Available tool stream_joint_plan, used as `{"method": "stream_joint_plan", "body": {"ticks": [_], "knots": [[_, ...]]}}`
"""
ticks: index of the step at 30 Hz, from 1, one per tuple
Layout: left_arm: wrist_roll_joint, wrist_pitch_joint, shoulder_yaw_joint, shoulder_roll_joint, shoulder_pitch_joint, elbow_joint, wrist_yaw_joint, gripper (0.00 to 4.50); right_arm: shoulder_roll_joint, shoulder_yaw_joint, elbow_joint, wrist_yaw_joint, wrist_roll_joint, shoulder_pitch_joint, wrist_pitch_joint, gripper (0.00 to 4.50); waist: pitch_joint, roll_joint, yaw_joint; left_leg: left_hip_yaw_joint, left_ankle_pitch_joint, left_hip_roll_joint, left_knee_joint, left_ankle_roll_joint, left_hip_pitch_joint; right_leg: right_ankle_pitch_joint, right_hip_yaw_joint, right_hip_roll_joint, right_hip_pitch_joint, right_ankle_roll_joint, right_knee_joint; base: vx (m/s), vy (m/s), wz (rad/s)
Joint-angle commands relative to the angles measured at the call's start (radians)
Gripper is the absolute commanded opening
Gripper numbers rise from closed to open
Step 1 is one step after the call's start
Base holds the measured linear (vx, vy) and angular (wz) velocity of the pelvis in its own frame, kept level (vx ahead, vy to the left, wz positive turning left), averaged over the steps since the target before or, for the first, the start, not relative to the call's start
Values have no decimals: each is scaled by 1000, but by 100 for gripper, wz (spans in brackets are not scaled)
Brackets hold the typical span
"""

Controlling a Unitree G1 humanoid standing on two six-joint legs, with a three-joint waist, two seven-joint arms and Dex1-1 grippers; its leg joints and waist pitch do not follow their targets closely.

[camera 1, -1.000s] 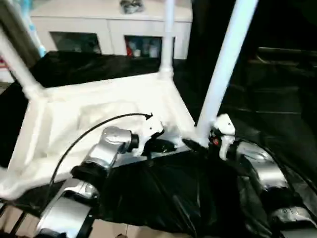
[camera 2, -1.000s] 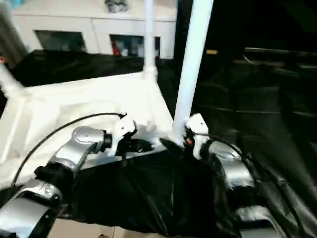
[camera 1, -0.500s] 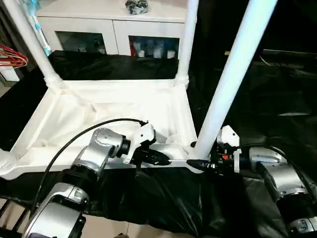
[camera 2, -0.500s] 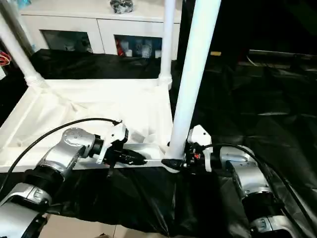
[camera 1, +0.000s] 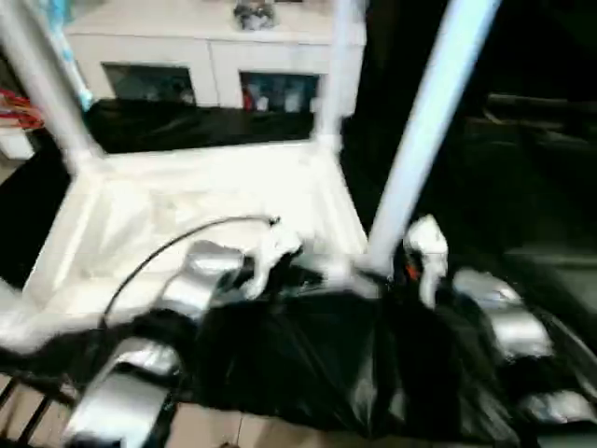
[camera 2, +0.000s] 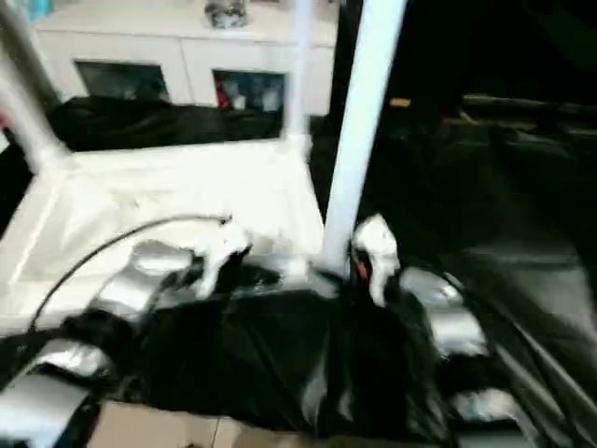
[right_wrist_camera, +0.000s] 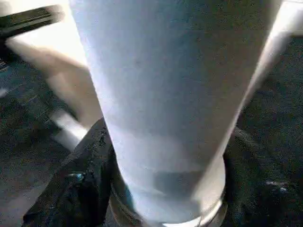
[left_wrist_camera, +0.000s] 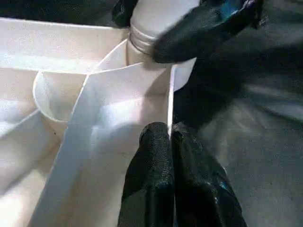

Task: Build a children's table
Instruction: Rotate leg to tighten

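Nearest the camera, both silver forearms are seen reaching over black sheeting (camera 1: 308,364) to the near edge of the upturned children's table (camera 1: 196,201).

Left gripper (left_wrist_camera: 169,142): fingers pressed together on the thin near side wall of the tabletop, one finger on each face of the wall, close to the near right corner socket. A black cable (camera 1: 177,245) is looped over the left forearm.

Right gripper (right_wrist_camera: 165,189): clamped on the base of the near right leg (camera 1: 424,140), just above the corner socket. One black finger (right_wrist_camera: 80,184) is seen against one side of the tube, the other against the opposite side. The same fingers are seen in the left wrist view wrapped around the leg base.

The table is laid upside down on the black-covered worktop, ribbed underside facing up, long edge towards the robot. The near right leg is seated upright in its socket. Two more legs are stood in the far corners: far left leg (camera 1: 42,89) and far right leg (camera 1: 336,75).

Beyond the far edge of the worktop, a white cabinet (camera 1: 196,56) with glass-fronted compartments is seen, with a small dark object on top that cannot be identified.
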Motion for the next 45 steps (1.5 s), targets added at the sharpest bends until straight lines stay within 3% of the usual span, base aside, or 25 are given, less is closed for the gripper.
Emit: {"method": "stream_joint_plan", "body": {"ticks": [1, 5, 8, 10, 15, 18, 21, 23, 26, 29, 31, 34, 39, 45], "knots": [[-11, 11, 14, -75, -63, 2, 113, 0, 79, 50, 81, -82, -32, 5, 53, 270, -48, -7, -6, -18, -287, 23, -75, 12, 9, -400, 32, -50, 37, -188, -82, 0, 0, 0], [-1, 19, 7, -113, -85, 36, 167, 0, 137, 48, 116, -174, -44, -26, 59, 270, -52, -6, -6, -16, -266, 21, -73, 33, 6, -358, 33, -50, 39, -192, -81, 0, 0, 0], [8, 6, 0, -130, -92, 50, 175, 0, 175, 63, 146, -204, -70, -44, 9, 270, -52, -2, -9, -17, -269, 21, -74, 31, 3, -343, 31, -50, 41, -198, -80, 0, 0, 0], [9, -4, 0, -133, -93, 55, 165, 0, 186, 65, 160, -178, -66, -50, -19, 326, -52, -3, -11, -17, -275, 22, -74, 37, 2, -335, 32, -50, 42, -201, -79, 0, 0, 0], [-4, -39, -14, -111, -71, 31, 93, 0, 143, 69, 137, -109, -60, -37, -22, 369, -51, -4, -14, -18, -296, 23, -75, 45, 3, -355, 31, -50, 42, -202, -81, 0, 0, 0], [-14, -56, -27, -88, -48, 4, 27, 0, 106, 81, 119, -82, -75, -23, -54, 396, -54, -4, -12, -17, -268, 25, -74, 54, 1, -306, 33, -51, 44, -212, -76, 0, 0, 0], [-33, -64, -32, -57, -17, -41, -67, 0, 56, 85, 87, 16, -62, 3, -81, 396, -58, -5, -8, -15, -217, 27, -69, 79, -4, -212, 33, -51, 50, -243, -63, 0, 0, 0], [-43, -71, -35, -41, -4, -63, -110, 0, 27, 93, 58, 79, -54, 23, -88, 396, -64, -4, 1, -12, -156, 31, -61, 108, -4, -95, 33, -49, 53, -277, -47, 0, 0, 0], [-58, -79, -36, -15, 12, -85, -170, 0, -21, 111, 9, 188, -44, 56, -92, 396, -65, -5, 8, -8, -126, 31, -57, 140, -4, -28, 32, -48, 55, -303, -39, 0, 0, 0], [-67, -81, -42, 3, 22, -100, -211, 0, -50, 125, -21, 247, -37, 74, -89, 396, -60, -6, 10, -8, -158, 31, -60, 135, -5, -87, 31, -49, 53, -294, -46, 0, 0, 0], [-73, -72, -44, 34, 33, -122, -268, 0, -101, 151, -76, 362, -19, 106, -62, 396, -56, -7, 10, -9, -204, 32, -64, 111, -1, -177, 32, -49, 51, -272, -56, 0, 0, 0], [-78, -63, -45, 61, 39, -136, -312, 0, -138, 165, -105, 433, -10, 121, -45, 381, -54, -6, 9, -10, -225, 34, -68, 98, -1, -224, 33, -50, 49, -258, -60, 0, 0, 0], [-88, -48, -49, 86, 45, -153, -357, 0, -163, 177, -133, 471, -8, 131, -26, 338, -56, -6, 12, -11, -216, 34, -69, 87, -1, -216, 34, -50, 49, -259, -58, 0, 0, 0], [-94, -32, -53, 97, 50, -160, -386, 0, -173, 188, -158, 494, -5, 140, -6, 295, -58, -9, 15, -10, -179, 33, -64, 98, -2, -163, 34, -50, 51, -270, -52, 0, 0, 0]]}}
